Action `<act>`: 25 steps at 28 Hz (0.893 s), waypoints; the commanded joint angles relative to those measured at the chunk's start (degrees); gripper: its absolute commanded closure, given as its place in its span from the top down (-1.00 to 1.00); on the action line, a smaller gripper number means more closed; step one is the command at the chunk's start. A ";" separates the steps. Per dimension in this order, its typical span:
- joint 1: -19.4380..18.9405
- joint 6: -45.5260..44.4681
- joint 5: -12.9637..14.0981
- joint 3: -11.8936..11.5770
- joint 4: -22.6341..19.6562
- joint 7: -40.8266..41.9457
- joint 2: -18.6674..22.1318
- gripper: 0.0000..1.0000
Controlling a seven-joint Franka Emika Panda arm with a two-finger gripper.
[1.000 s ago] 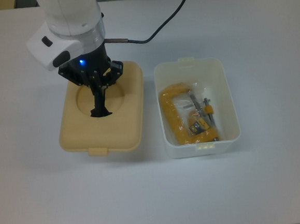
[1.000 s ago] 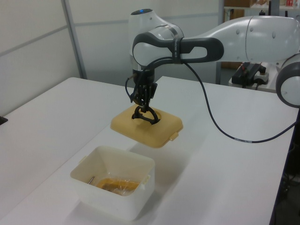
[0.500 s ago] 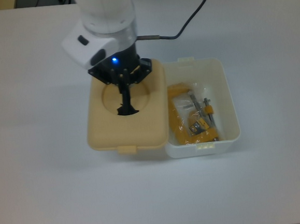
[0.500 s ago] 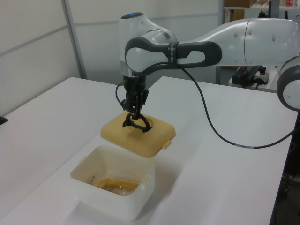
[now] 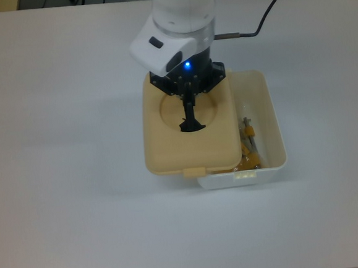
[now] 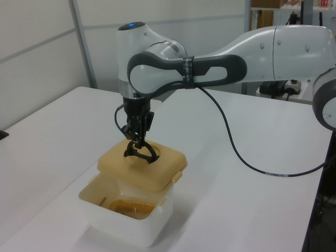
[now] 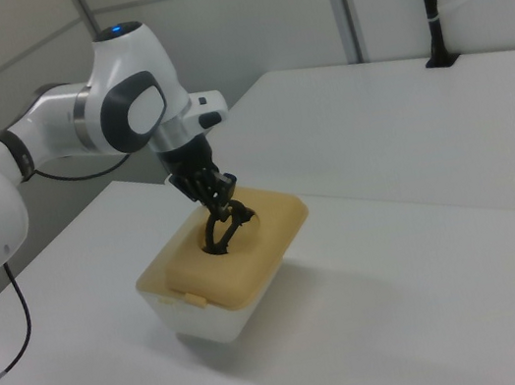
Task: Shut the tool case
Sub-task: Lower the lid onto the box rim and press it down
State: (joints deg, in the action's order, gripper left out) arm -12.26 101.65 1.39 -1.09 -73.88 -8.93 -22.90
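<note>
Lid (image 5: 192, 142) in transit, carried by its black handle (image 5: 190, 122); this is the placing step of closing the tool case. I read the fingers (image 5: 190, 106) as pinched narrow on the handle, which stands up out of the round recess in the lid's top. In the left view the gripper (image 6: 135, 140) hangs straight down onto it.

Landmark for all positions: the white tub (image 5: 275, 140) on the counter (image 5: 67, 211).
- Top view: the lid covers most of the tub's opening but overhangs the tub's edge toward the top view's left. A strip of the tub's interior shows open toward the top view's right.
- In that open strip I see part of the yellow clamp (image 5: 249, 148), lying inside the tub.
- Left view: the lid (image 6: 140, 167) sits above the tub's rim (image 6: 94, 202), not seated; the near part of the opening is uncovered.
- Right view: the lid (image 7: 232, 247) looks roughly level over the tub (image 7: 207, 329). I cannot tell whether any edge is touching the rim.

Judgement: the lid is not yet centred. The next move calls for a further shift toward the top view's right until the lid's front tab (image 5: 192, 172) lines up with the tub's front tab (image 5: 245, 175). Then a straight descent, keeping the lid flat, and release only once it rests on the rim all round.
</note>
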 commanded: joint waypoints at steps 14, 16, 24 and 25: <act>-5.49 -0.58 0.89 0.39 1.72 -2.15 -0.56 -1.00; -5.85 -0.58 0.81 0.74 1.72 -2.24 -1.00 -1.00; -6.02 0.83 0.54 2.50 1.90 -2.59 -2.41 -1.00; -6.02 1.44 0.54 2.67 1.90 -2.76 -2.50 -1.00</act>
State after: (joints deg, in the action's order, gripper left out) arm -18.13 101.78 1.39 0.91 -73.03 -10.55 -24.24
